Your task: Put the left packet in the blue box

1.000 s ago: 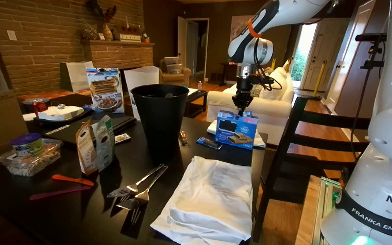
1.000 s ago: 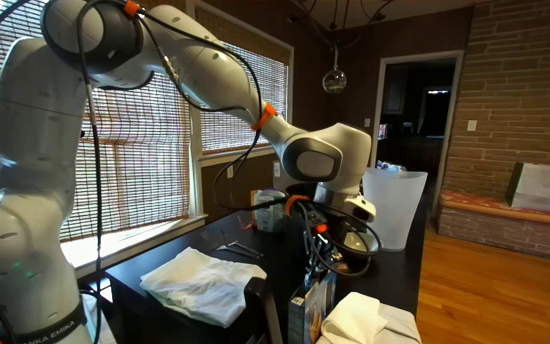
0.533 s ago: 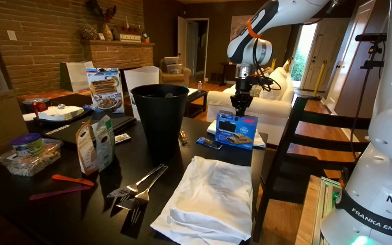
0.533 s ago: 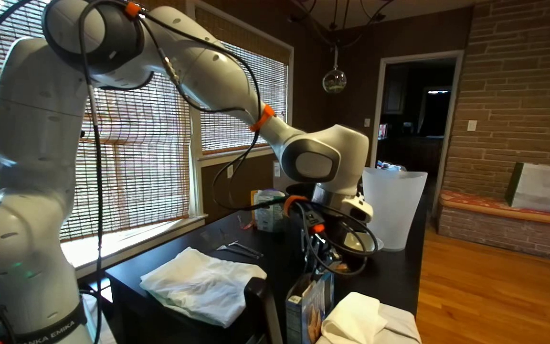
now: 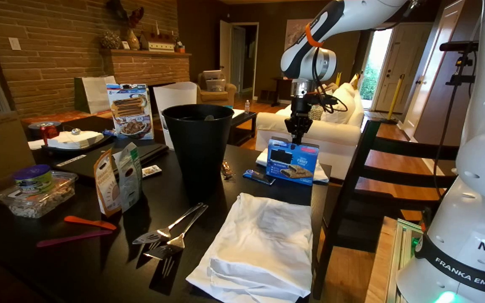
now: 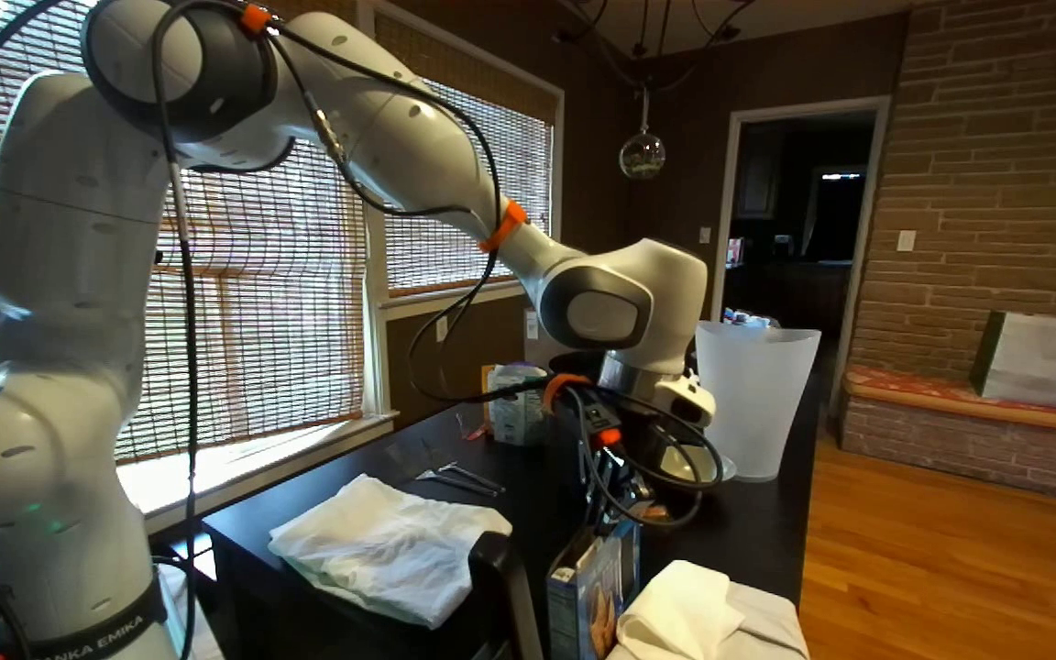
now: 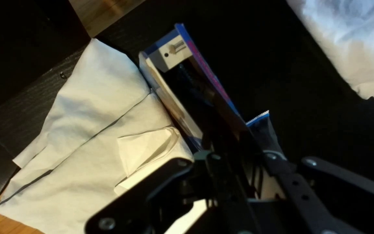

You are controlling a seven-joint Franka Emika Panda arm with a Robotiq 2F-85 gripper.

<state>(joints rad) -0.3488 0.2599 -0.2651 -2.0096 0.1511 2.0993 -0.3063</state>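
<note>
The blue box point(image 5: 291, 164) stands upright on the table, open side up. It also shows in the other-angle exterior view point(image 6: 583, 596). My gripper point(image 5: 295, 141) points down at the box's top opening. In the wrist view the gripper point(image 7: 240, 146) is over the box, inside or just above its rim point(image 7: 208, 73). The fingers look close together, but their tips are lost in shadow, so I cannot tell whether they hold anything. The left packet is not clearly visible; the box's inside is dark with faint bluish gleams. A slim packet with a blue end point(image 5: 259, 176) lies outside, beside the box.
Folded napkins point(image 7: 93, 113) lie against the box. A tall black bin point(image 5: 198, 143) and a small brown wrapper point(image 5: 227, 171) stand or lie nearby. A white cloth point(image 5: 263, 244), metal utensils point(image 5: 177, 240), a clear tub point(image 5: 42, 200) and a chair point(image 5: 369, 168) are around.
A light-blue piece that showed above the box's rim beside the fingertips a second ago no longer shows. The gripper and the box have shifted slightly; there is almost no motion in the last half second.
</note>
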